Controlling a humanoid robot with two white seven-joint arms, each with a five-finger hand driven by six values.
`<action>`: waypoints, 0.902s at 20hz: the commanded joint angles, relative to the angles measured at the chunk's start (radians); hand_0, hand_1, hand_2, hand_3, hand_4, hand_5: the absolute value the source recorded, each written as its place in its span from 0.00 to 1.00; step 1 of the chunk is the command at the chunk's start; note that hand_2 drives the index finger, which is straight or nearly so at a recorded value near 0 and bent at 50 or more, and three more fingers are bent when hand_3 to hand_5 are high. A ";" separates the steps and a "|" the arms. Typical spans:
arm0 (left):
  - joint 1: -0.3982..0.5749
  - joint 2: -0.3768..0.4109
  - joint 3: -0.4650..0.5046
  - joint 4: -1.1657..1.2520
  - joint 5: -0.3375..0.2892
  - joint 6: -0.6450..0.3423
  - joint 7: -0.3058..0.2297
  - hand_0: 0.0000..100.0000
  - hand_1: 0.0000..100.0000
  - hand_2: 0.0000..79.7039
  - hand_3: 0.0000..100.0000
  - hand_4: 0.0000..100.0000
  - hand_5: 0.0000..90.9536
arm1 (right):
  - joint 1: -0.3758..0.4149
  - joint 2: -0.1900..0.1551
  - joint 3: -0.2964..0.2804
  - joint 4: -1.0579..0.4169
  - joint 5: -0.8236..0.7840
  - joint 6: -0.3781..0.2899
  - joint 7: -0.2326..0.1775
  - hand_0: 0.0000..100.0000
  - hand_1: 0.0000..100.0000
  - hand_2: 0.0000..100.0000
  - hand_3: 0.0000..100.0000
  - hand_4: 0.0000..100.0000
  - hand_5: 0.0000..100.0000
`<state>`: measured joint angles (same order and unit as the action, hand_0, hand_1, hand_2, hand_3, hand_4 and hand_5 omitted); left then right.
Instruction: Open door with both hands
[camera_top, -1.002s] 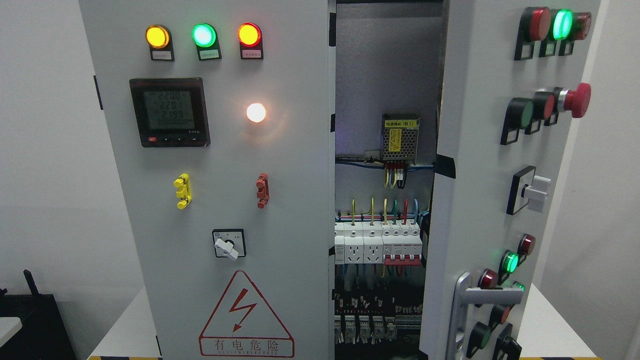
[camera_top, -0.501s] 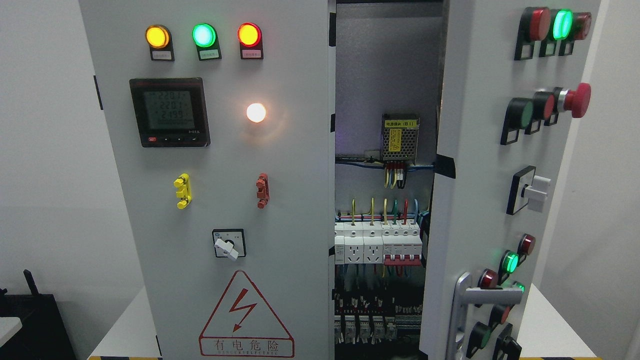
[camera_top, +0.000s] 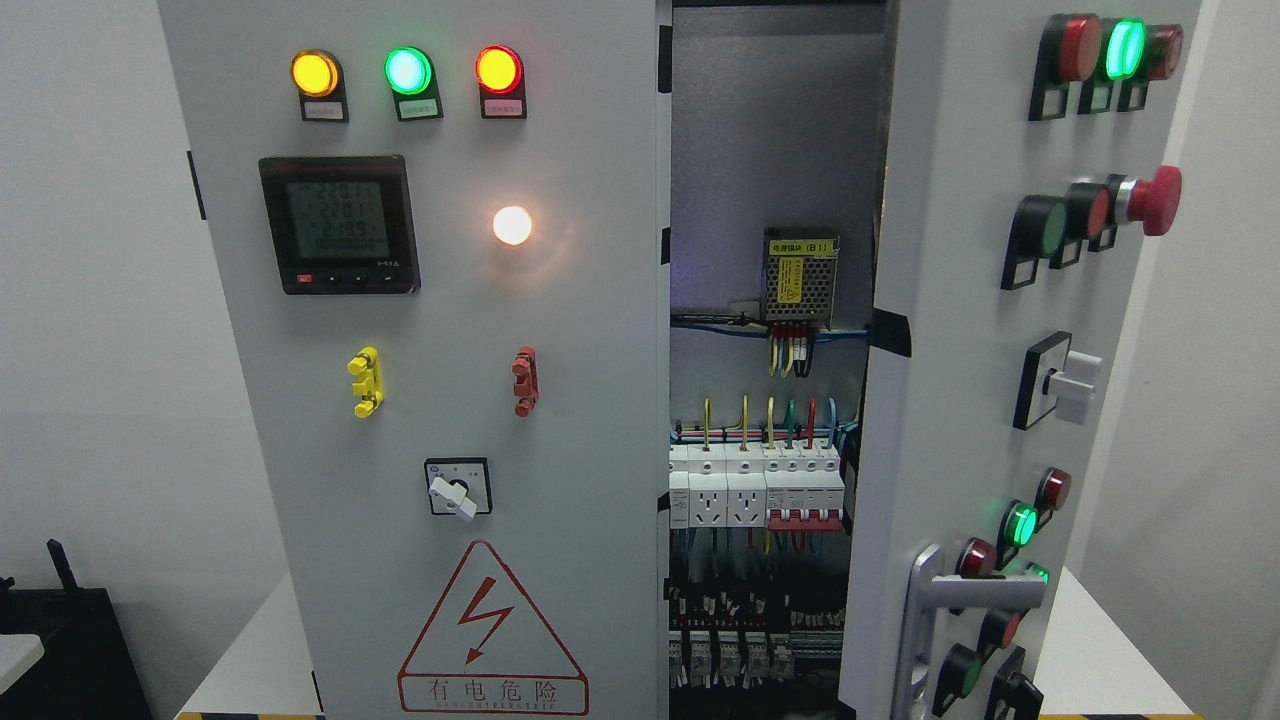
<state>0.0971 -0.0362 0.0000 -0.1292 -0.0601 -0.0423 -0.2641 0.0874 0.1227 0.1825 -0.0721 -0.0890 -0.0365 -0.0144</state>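
One smooth grey metal door (camera_top: 985, 380) ajar | silver lever handle (camera_top: 975, 592) | no hand visible

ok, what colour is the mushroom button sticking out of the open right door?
Red. The mushroom button shows clearly in the head view, upper part of the right door.

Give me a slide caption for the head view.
Electrical cabinet with its right door swung open, exposing breakers and wiring; left door shut, no robot hands in view.

right door (camera_top: 960, 330) swung open, exposing breakers (camera_top: 760, 485) inside cabinet (camera_top: 420, 400).
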 joint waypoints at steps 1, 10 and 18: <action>0.085 0.004 -0.018 -0.278 -0.006 0.013 0.000 0.00 0.00 0.00 0.00 0.03 0.00 | 0.000 0.000 0.000 0.000 0.000 0.001 0.001 0.00 0.00 0.00 0.00 0.00 0.00; 0.309 0.071 -0.058 -0.841 0.006 0.010 -0.003 0.00 0.00 0.00 0.00 0.03 0.00 | 0.000 0.000 0.000 0.000 0.000 0.000 0.001 0.00 0.00 0.00 0.00 0.00 0.00; 0.470 0.208 -0.064 -1.308 0.110 0.004 -0.004 0.00 0.00 0.00 0.00 0.03 0.00 | 0.000 0.000 0.000 0.000 0.000 0.000 0.001 0.00 0.00 0.00 0.00 0.00 0.00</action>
<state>0.4618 0.0480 -0.0382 -0.8671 -0.0160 -0.0357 -0.2683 0.0874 0.1227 0.1825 -0.0721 -0.0890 -0.0359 -0.0131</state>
